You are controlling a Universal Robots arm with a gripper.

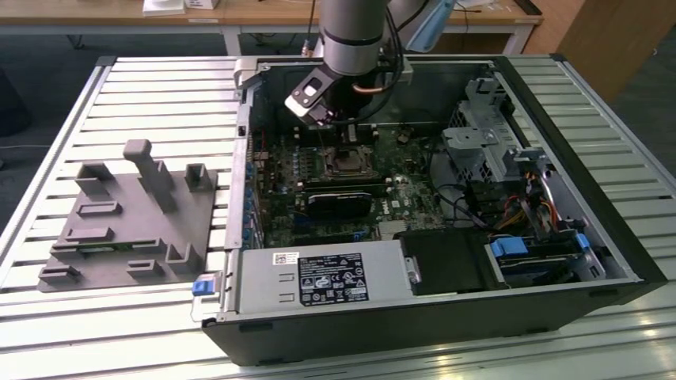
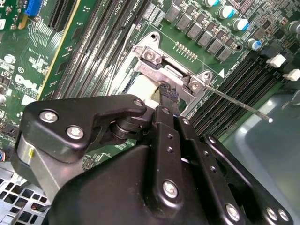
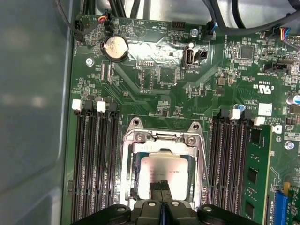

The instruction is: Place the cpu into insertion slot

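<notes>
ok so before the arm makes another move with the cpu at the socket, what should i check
1. cpu lined up with the insertion slot: ok, its silvery face sits within the bracket rim in the first wrist view.
2. cpu seated flat: cannot tell.
3. gripper position: ok, its tip is at the cpu's edge, over the slot.
4. Grip on the cpu: cannot tell.
5. latch lever out of the way: ok, in the second wrist view it sticks out beside the slot, apart from the gripper.
</notes>
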